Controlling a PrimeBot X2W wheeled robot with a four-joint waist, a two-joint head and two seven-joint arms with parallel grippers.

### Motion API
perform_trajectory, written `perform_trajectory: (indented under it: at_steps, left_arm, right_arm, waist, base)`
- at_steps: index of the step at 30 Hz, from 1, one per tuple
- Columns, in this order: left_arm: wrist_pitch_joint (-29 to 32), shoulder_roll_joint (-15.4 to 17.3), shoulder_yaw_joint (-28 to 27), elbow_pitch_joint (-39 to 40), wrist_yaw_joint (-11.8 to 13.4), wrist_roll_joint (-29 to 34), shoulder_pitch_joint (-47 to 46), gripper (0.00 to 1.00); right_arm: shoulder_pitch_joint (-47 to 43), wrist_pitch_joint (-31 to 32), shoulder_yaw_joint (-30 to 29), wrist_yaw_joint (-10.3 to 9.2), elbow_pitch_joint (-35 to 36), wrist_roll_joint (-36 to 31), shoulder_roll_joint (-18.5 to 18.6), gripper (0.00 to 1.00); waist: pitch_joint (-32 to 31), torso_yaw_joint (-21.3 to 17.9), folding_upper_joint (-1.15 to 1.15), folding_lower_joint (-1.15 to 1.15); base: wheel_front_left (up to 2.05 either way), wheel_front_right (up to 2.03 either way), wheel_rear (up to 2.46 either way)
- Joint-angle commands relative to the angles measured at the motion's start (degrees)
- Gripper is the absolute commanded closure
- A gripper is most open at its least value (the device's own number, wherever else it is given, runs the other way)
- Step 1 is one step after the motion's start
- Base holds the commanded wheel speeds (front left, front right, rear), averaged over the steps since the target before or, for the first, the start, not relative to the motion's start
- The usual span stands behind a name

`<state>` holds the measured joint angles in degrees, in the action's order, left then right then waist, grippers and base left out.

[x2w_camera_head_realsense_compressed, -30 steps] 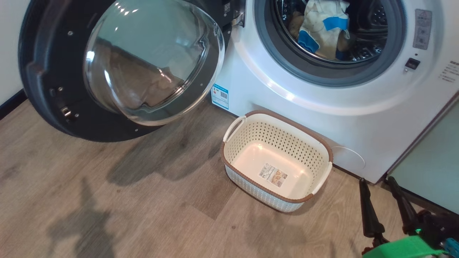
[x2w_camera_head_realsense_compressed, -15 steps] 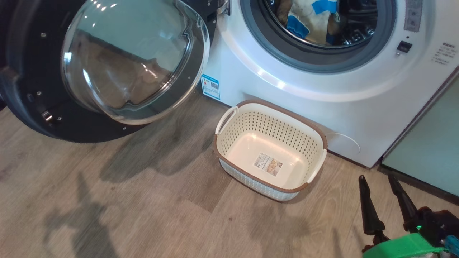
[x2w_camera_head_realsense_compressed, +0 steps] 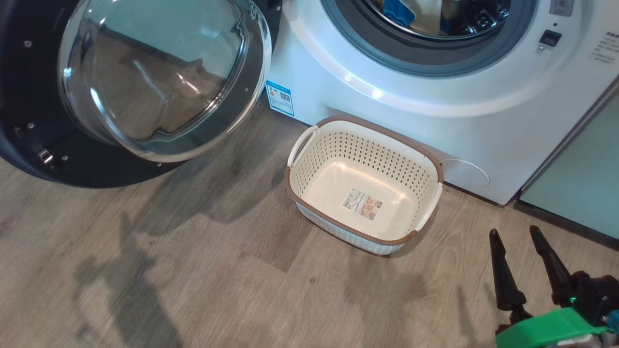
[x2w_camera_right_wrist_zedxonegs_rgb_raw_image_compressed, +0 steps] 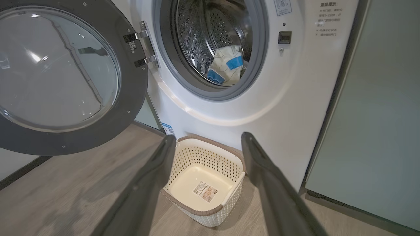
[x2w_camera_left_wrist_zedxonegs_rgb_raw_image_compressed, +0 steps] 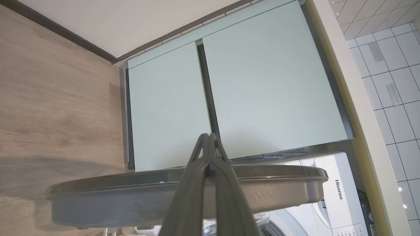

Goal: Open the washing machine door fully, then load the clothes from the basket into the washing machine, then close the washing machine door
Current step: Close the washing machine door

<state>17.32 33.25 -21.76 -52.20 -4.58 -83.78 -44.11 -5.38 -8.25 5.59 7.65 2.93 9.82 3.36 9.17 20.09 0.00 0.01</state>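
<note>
The floor [x2w_camera_head_realsense_compressed: 203, 280] is laid in grey-brown wood-look planks and covers the lower half of the head view, with soft dark shadows [x2w_camera_head_realsense_compressed: 130, 290] across its lower left. Two flat pale green cabinet doors [x2w_camera_left_wrist_zedxonegs_rgb_raw_image_compressed: 269, 85] stand side by side at the centre of the left wrist view, separated by a narrow dark gap. A cream worktop edge [x2w_camera_left_wrist_zedxonegs_rgb_raw_image_compressed: 356, 108] borders their right side, with white square wall tiles [x2w_camera_left_wrist_zedxonegs_rgb_raw_image_compressed: 393, 82] at the far right. A plain white wall [x2w_camera_left_wrist_zedxonegs_rgb_raw_image_compressed: 131, 19] with a dark skirting board [x2w_camera_left_wrist_zedxonegs_rgb_raw_image_compressed: 59, 31] occupies the upper left.
</note>
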Motion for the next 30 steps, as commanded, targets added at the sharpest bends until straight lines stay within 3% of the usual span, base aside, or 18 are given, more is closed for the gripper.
perform_trajectory:
  at_steps: [1,30]
  left_arm:
    - [1.1,3.2,-0.8,1.5,-0.7,-0.5,-2.4,1.00]
    - [5.8,1.8,0.2,1.8,-0.8,-1.1,-1.3,1.00]
  right_arm:
    - [2.7,0.2,0.8,-0.16,2.5,-0.3,1.2,0.00]
    - [4.0,0.7,0.8,-0.16,2.9,-0.2,1.9,0.00]
  waist:
    - [0.5,-0.1,0.00,-0.01]
    - [2.2,-0.6,0.00,-0.01]
  base:
    - [0.00,0.00,0.00]
    - [0.00,0.00,0.00]
